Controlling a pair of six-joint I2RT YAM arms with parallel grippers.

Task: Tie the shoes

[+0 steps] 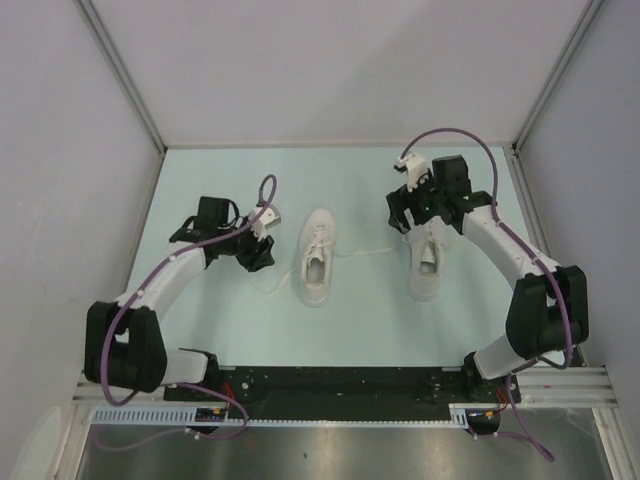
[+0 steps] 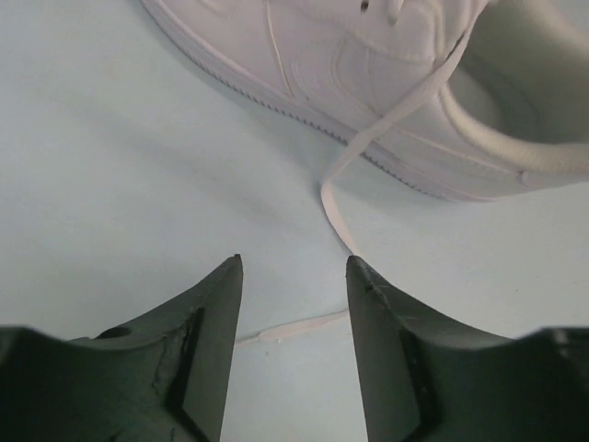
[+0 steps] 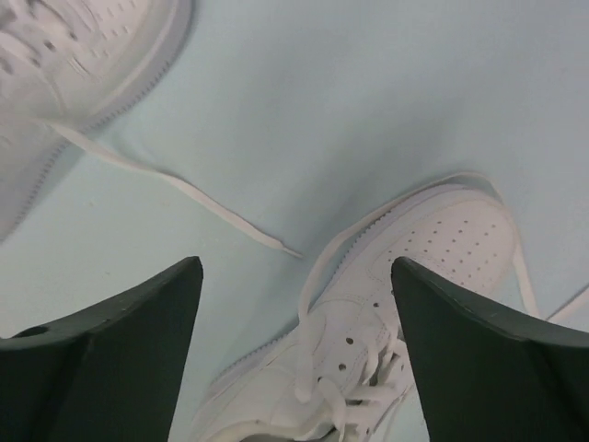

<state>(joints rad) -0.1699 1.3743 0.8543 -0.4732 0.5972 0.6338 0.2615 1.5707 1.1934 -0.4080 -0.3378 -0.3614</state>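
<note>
Left gripper (image 2: 293, 269): released, empty, low over a loose lace (image 2: 333, 207) beside the left shoe (image 1: 317, 258).
Right gripper (image 3: 294, 265): spread wide, empty, above the right shoe (image 1: 426, 276) toe.
Table (image 1: 340, 180): bare from both shoes to the far edge.

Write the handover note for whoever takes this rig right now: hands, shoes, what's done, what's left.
Left hand: open, empty, low over the table, with a loose lace lying just ahead of it.
Right hand: open, empty, over the front of the right shoe.
Shoes: centre shoe and right shoe sit side by side, toes away from the arms, laces trailing on the table.
Done: nothing; no bow shows on either shoe.
Left: tie both.
</note>
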